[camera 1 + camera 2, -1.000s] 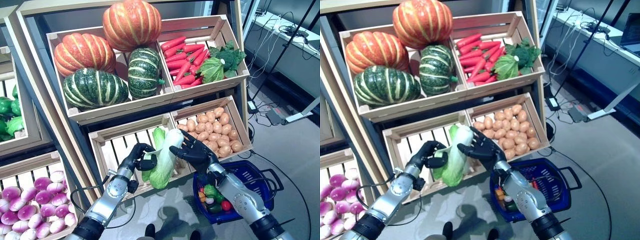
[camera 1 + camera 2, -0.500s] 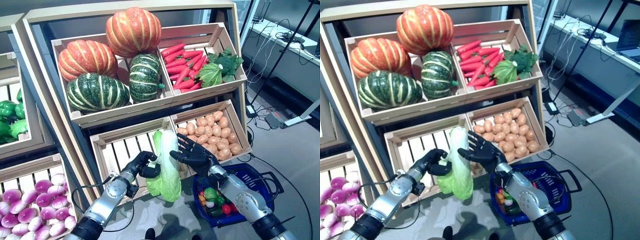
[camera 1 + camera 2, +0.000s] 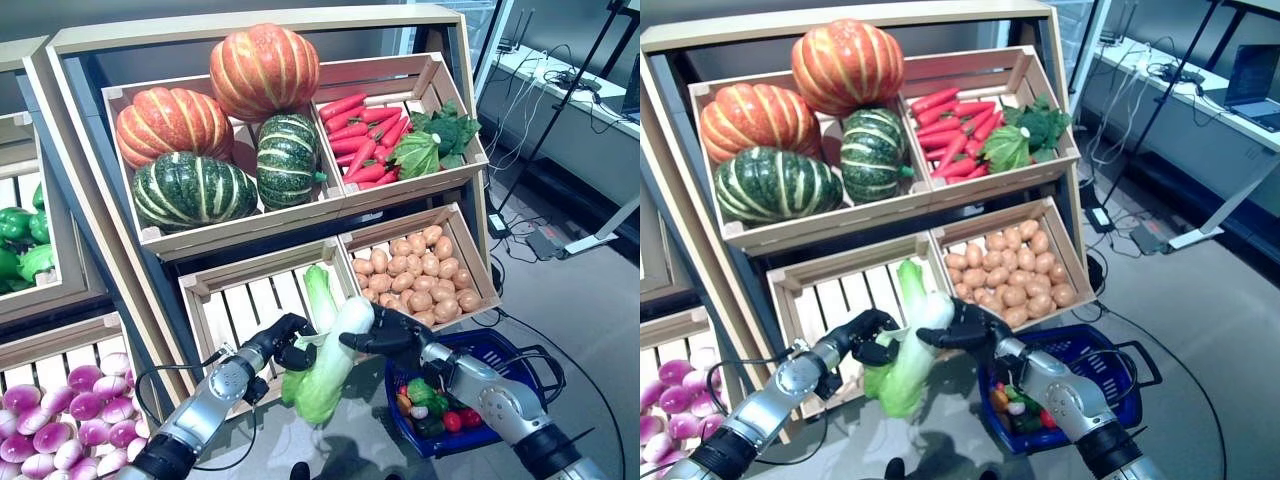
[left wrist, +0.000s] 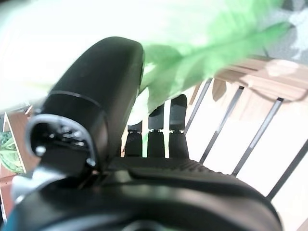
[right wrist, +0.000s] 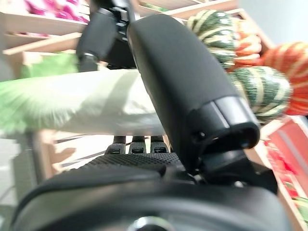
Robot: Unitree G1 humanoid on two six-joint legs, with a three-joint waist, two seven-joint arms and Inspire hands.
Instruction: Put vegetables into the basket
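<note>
A pale green napa cabbage [image 3: 330,352] hangs tilted in front of the slatted wooden crate [image 3: 240,300], leafy end down. My left hand [image 3: 287,340] is curled round its middle from the left. My right hand [image 3: 392,333] rests open against the white stem end, thumb over it. The left wrist view shows green leaf [image 4: 192,48] past my left hand [image 4: 144,192]. The right wrist view shows the white stem [image 5: 96,106] under the thumb of my right hand [image 5: 144,183]. The blue basket [image 3: 508,345] stands on the floor below my right arm, with several small vegetables [image 3: 425,400] in it.
The shelf holds crates of pumpkins and squashes [image 3: 200,140], carrots [image 3: 362,130] with leafy greens [image 3: 435,140], and potatoes [image 3: 415,280]. Purple turnips [image 3: 60,420] and green peppers [image 3: 20,240] lie at the left. A desk and cables are at the right.
The cabbage has come down and tilted, its leafy end swinging lower left. My right hand is still open, against the stem end; my left hand keeps its hold.
</note>
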